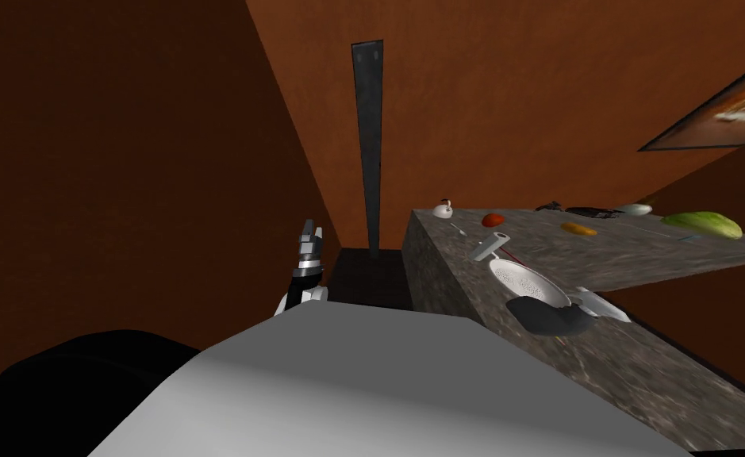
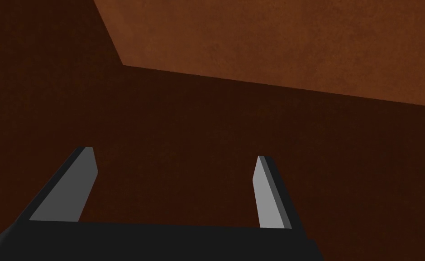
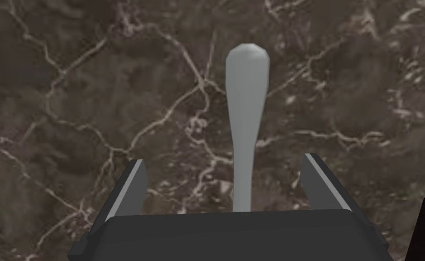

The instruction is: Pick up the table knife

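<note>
The slim light grey table knife (image 3: 246, 90) lies between the right gripper's (image 3: 224, 159) 2 open fingers, its long axis running along them. The left gripper (image 2: 175, 156) is open too.

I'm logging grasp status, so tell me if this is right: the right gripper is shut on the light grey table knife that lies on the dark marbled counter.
Not quite: the right gripper is open, not shut. In the right wrist view its fingers stand apart on either side of the table knife, which lies on the dark marbled counter between them with a gap on each side.
</note>
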`<state>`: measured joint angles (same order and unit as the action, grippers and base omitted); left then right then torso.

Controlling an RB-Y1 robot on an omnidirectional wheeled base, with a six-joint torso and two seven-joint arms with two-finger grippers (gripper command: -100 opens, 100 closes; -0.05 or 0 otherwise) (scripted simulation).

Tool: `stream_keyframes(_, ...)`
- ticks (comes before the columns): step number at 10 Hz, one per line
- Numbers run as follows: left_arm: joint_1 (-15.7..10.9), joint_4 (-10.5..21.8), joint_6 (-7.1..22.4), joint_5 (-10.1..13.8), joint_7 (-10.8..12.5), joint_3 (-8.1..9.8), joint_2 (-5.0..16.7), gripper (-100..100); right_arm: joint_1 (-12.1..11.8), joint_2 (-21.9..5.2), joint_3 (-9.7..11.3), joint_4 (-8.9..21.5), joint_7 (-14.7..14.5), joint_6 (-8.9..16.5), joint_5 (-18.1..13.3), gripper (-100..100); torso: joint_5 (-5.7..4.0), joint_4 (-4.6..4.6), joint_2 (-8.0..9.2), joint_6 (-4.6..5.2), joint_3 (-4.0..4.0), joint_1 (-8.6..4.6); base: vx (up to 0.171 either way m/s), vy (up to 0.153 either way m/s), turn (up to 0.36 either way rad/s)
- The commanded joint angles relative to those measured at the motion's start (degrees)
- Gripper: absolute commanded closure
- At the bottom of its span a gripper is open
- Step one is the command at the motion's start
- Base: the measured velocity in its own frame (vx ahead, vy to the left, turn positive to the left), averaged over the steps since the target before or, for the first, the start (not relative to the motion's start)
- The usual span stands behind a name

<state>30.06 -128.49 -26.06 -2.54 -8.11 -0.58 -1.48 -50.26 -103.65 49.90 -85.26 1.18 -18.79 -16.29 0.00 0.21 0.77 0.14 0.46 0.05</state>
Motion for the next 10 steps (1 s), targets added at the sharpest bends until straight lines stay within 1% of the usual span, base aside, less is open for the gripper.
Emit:
stream_keyframes(1, 0.00, 0.00, 0.00, 0.00, 0.00, 0.00, 0.00, 0, 1.29, 0.88, 1.23, 0.62, 2.86, -0.71, -1.18, -100, 0.00, 0.00, 0.00, 0.00, 0.00, 0.00, -0.143, 0.043, 0.272)
stream_keyframes(2, -0.01, 0.00, 0.00, 0.00, 0.00, -0.01, 0.00, 0, 1.29, 0.88, 1.23, 0.62, 4.31, -0.71, -1.18, -100, 0.01, 0.00, 0.06, -0.06, 0.03, 0.05, -0.116, 0.044, 0.178)
stream_keyframes(3, 0.00, 0.00, 0.00, 0.00, 0.00, 0.00, 0.00, 0, 2.47, 1.59, 2.30, 1.19, 6.11, -1.40, -2.27, -100, 0.01, 0.00, 0.01, 0.00, 0.01, 0.05, -0.119, 0.051, 0.264)
stream_keyframes(4, -0.01, 0.00, 0.00, 0.00, 0.00, -0.01, 0.00, 0, 2.47, 1.59, 2.30, 1.19, 7.59, -1.40, -2.27, -100, 0.01, 0.00, 0.01, -0.05, 0.00, 0.06, -0.114, 0.039, 0.193)
stream_keyframes(5, 0.00, 0.00, 0.00, 0.00, 0.00, 0.00, 0.00, 0, 2.41, 1.57, 2.19, 1.20, 6.54, -1.30, -2.27, -100, 0.01, 0.00, -0.01, 0.00, -0.01, 0.01, -0.044, 0.013, 0.020)
stream_keyframes(6, 0.01, 0.00, 0.00, 0.00, 0.00, 0.01, 0.00, 0, 2.45, 1.59, 2.22, 1.23, 6.91, -1.36, -2.31, 100, -0.01, -0.03, -0.18, 0.03, -0.10, -0.08, -0.008, 0.003, -0.006)
stream_keyframes(10, 0.02, 0.00, 0.00, 0.00, 0.00, 0.01, 0.01, 0, 2.44, 1.57, 2.23, 1.24, 6.92, -1.37, -2.29, 100, -0.09, -0.08, -0.38, 0.02, -0.21, -0.20, 0.000, 0.000, 0.000)
